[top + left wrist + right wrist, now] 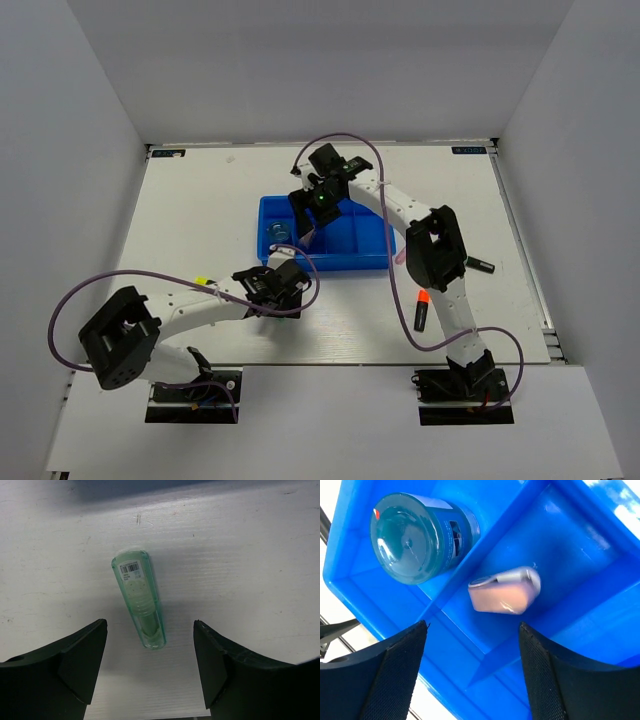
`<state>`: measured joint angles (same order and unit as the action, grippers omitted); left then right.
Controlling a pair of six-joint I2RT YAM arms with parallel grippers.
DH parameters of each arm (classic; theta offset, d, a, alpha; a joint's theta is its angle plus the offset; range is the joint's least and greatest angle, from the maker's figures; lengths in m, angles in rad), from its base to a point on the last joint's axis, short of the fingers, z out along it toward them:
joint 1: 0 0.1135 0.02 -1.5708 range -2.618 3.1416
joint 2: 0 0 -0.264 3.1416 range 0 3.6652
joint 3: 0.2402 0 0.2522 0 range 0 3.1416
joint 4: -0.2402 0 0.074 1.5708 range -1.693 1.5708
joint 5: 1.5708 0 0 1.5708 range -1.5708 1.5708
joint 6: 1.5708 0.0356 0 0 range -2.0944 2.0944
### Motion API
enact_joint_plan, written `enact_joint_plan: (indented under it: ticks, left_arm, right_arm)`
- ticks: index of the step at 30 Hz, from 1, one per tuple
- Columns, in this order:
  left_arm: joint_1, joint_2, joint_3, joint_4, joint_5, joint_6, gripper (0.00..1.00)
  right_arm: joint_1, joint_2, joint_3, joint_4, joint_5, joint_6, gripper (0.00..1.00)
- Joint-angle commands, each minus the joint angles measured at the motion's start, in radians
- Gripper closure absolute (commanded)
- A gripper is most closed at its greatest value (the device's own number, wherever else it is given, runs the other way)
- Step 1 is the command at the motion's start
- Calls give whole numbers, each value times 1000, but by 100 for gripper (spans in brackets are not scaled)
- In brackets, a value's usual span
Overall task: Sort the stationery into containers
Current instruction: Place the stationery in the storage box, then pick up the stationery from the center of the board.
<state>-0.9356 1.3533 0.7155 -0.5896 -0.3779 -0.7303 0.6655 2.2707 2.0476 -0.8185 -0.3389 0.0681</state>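
Item: pale green tube (139,597), lying flat on the table (250,555), untouched. Its near end sits between the fingers of the left end effector (150,627), which is spread wide and holds nothing.

Right end effector (472,630): spread wide, empty, over the blue tray (580,555). Pink tube (504,591) in one compartment, blue-green jar (417,537) in the next.

Risks: the left fingers span only the green tube's near end, and it lies aslant to them. Closing here may pivot it, roll it or squirt it out. The pink tube appears blurred and is possibly unsettled.

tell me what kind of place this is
Probably a robot lab test cell: a white table boxed in by plain white walls, two robot arms bolted at its near edge, and a blue tray.
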Motion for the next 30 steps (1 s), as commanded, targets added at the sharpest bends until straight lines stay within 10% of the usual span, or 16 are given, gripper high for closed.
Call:
enact_joint_plan:
  ticks: [1, 16, 30]
  left_arm:
    - [-5, 15, 27, 20, -19, -11, 20]
    - [-15, 125, 21, 74, -113, -57, 41]
    - [-32, 112, -45, 131, -95, -77, 93]
  right_arm:
    - [2, -86, 10, -1, 8, -16, 24]
    - [-96, -617, -518, 183, 5, -24, 39]
    - [-222, -816, -676, 153, 168, -60, 28]
